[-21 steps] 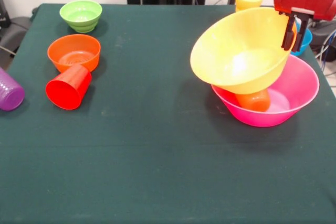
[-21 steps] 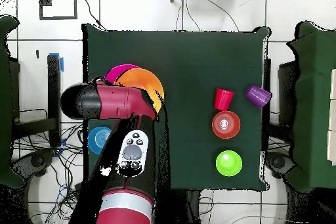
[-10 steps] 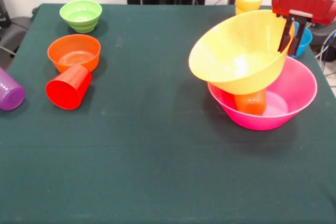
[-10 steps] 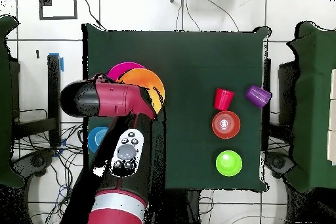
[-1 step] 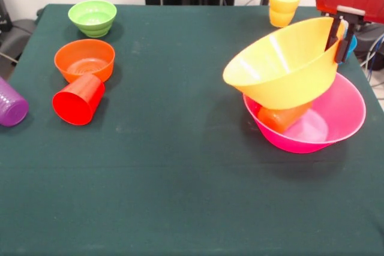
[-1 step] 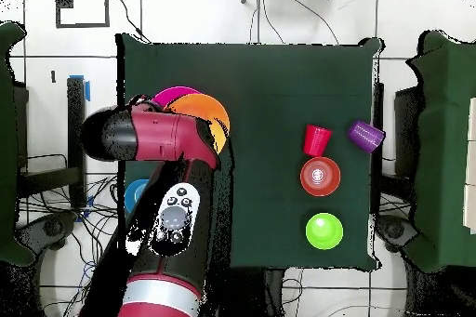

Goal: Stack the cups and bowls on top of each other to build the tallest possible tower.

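Nearest, at lower right of the front view, the large pink bowl (image 5: 336, 125) sits on the tabletop (image 5: 180, 196) with an orange cup (image 5: 281, 116) lying inside it. The large yellow-orange bowl (image 5: 282, 67) hangs tilted above it, its raised rim clamped in the pincer (image 5: 339, 35). The step looks like nesting; next it wants levelling and lowering, though the cup blocks seating. Farther off, upper left, the small orange bowl (image 5: 84, 59) looks empty.

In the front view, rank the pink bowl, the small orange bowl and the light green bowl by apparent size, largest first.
1. pink bowl
2. small orange bowl
3. light green bowl, though it sits farther from the camera, so this last ranking is unsure.
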{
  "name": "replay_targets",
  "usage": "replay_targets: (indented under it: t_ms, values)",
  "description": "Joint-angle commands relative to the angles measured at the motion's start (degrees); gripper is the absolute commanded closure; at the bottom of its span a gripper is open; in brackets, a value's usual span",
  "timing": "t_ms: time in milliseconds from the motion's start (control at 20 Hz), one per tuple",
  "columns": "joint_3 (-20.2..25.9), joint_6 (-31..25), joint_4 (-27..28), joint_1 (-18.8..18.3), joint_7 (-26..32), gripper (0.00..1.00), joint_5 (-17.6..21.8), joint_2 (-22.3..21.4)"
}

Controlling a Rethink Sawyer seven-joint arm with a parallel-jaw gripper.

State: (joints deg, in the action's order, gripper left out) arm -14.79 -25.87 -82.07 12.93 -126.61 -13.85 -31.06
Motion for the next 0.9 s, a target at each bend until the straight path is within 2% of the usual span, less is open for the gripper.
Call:
replay_targets:
  t_ms: [50,800,850,900]
  values:
    - [1.2,-3.6,3.1,1.3,-11.2,1.00,-1.8,1.8]
    - [-0.6,-1.5,4.7,1.9,-10.2,1.00,-3.1,4.3]
    - [-1.4,-1.5,5.0,2.4,-10.3,0.00,-2.8,4.7]
    - [-1.6,-1.3,5.1,2.5,-10.2,0.00,-2.6,4.8]
